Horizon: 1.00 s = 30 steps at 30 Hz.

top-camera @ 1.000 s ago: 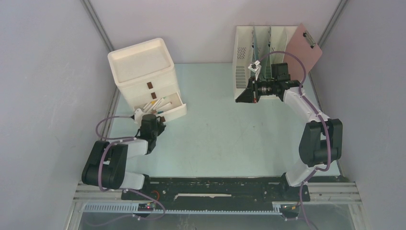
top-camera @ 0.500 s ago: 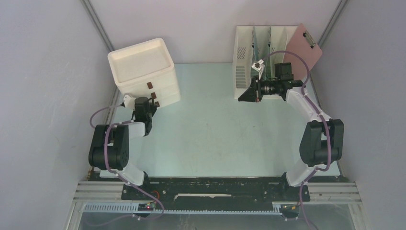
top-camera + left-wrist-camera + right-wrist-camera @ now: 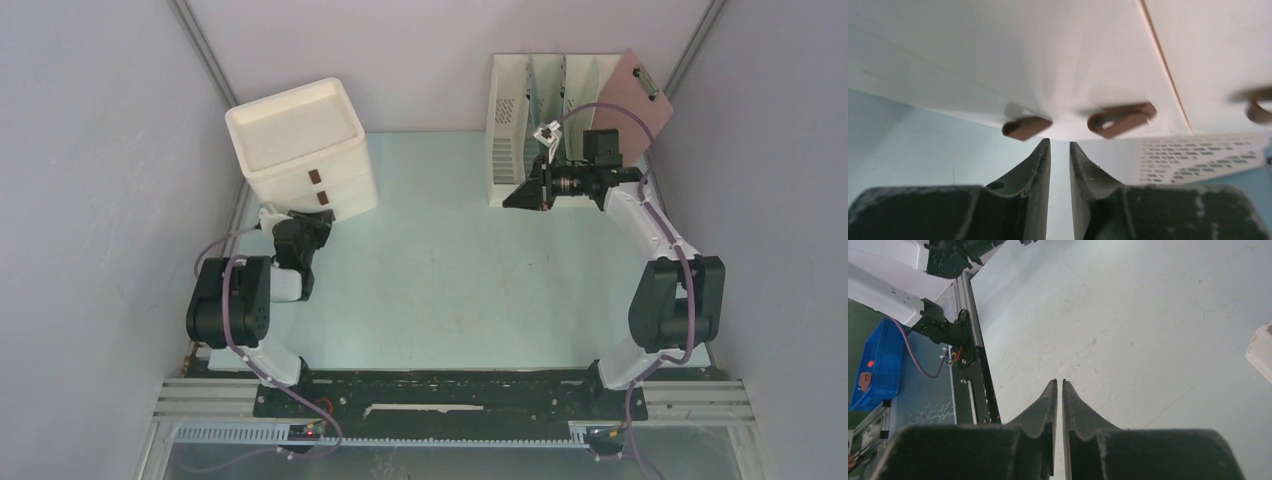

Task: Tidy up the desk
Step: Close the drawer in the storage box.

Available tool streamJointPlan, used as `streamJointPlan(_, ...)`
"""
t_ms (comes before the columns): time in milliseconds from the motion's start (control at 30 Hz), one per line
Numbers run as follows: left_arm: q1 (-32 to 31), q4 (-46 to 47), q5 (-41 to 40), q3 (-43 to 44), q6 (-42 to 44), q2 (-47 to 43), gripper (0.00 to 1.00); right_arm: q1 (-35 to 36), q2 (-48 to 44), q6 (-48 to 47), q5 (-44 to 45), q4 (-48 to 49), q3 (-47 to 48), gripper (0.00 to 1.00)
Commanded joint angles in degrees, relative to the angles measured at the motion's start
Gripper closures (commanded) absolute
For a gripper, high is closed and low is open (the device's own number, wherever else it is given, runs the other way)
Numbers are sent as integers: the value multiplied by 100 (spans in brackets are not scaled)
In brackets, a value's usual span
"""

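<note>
Left end effector [image 3: 1059, 142], fingers slightly apart and empty, faced the brown loop handles [image 3: 1026, 127] of the boxy cream drawer unit [image 3: 300, 150] from the side, low over the smooth pale mint-green table [image 3: 450, 270].

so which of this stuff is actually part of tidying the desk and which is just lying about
Part of the job: desk; drawer unit, drawers look shut; file rack; pink clipboard leaning by the rack.
Just lying about: blue crate off the desk, past the black rail.

Drawer unit [image 3: 300, 150] sat at 10 o'clock on the desk [image 3: 450, 280], drawers shut, left gripper [image 3: 303, 226] just at its front. File rack [image 3: 512, 120] stood at 1 o'clock, clipboard [image 3: 632, 100] at its 3 o'clock, right gripper [image 3: 515, 197] near its base.
</note>
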Motion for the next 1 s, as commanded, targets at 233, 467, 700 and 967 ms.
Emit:
streamJointPlan(233, 295, 2115, 1822, -1335, -886, -1156, 55, -579, -1000, -265, -60, -190, 0, 85)
streamJointPlan(467, 226, -955, 1982, -1050, 225, -3866, 34, -709, -2197, -895, 451, -1289, -7, 78)
streamJointPlan(700, 153, -3857, 1854, 567, 1652, -6247, 0, -720, -3461, -118, 949, -1058, -332, 55)
streamJointPlan(967, 120, -6144, 3153, 2599, 3359, -5903, 0, -1888, -4538, 113, 129, -468, -1317, 0)
